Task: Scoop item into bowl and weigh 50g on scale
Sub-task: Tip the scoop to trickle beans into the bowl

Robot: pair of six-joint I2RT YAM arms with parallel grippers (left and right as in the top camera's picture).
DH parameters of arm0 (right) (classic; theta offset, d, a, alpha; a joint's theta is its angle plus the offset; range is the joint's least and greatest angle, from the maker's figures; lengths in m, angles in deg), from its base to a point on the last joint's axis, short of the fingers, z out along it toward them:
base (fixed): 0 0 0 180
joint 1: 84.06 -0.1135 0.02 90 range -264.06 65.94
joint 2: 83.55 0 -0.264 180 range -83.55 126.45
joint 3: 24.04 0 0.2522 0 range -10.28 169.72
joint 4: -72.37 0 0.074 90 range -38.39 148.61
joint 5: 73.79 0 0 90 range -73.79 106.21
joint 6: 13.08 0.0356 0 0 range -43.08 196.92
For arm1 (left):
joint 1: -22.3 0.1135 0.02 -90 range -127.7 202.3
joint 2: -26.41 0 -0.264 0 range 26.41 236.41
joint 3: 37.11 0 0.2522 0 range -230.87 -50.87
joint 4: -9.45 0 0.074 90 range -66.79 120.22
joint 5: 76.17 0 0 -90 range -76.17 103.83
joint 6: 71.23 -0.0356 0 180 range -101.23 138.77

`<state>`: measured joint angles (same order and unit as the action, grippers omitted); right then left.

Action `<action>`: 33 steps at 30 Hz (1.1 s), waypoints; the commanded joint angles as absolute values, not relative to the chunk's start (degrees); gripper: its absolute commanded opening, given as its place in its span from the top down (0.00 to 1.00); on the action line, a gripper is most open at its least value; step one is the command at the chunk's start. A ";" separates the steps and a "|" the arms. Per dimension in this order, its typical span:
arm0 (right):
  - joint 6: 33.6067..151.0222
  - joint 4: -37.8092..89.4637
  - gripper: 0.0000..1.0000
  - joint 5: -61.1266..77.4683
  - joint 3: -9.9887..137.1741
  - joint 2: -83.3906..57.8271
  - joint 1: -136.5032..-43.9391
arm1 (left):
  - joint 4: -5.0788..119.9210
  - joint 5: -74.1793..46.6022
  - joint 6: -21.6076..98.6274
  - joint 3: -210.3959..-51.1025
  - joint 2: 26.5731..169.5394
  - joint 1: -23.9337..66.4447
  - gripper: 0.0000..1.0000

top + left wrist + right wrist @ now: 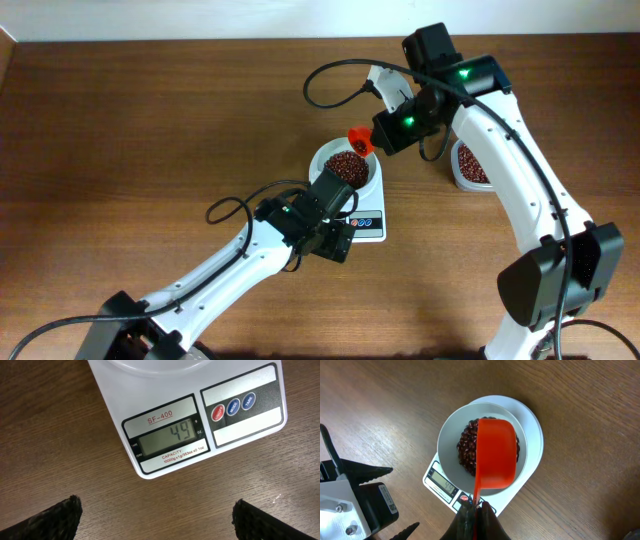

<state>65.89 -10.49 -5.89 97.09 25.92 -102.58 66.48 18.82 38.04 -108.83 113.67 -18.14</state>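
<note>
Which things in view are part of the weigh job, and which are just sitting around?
In the job: beans, white bowl, scale, red scoop in the shut right gripper over the bowl, tub of more beans.
Just there: left gripper, open and empty, near the scale's display; arm cables; wooden table.

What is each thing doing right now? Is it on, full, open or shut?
Scale: on, showing 49.
Bowl: on the scale, holding beans.
Scoop: held over the bowl.
Left end effector: open, empty.
Right end effector: shut on the scoop's handle.
Tub: holds beans, partly hidden.
</note>
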 commanded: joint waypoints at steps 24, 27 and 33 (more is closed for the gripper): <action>63.88 -8.65 0.96 -8.63 97.90 25.57 -102.43 | 66.52 19.70 37.38 -108.61 113.06 -18.32 0.01; 63.86 -8.67 0.96 -8.60 97.90 25.57 -102.43 | 66.52 19.70 37.36 -108.61 113.06 -18.32 0.01; 63.86 -8.67 0.96 -8.63 97.90 25.57 -102.43 | 66.52 19.67 37.38 -108.61 113.06 -18.32 0.01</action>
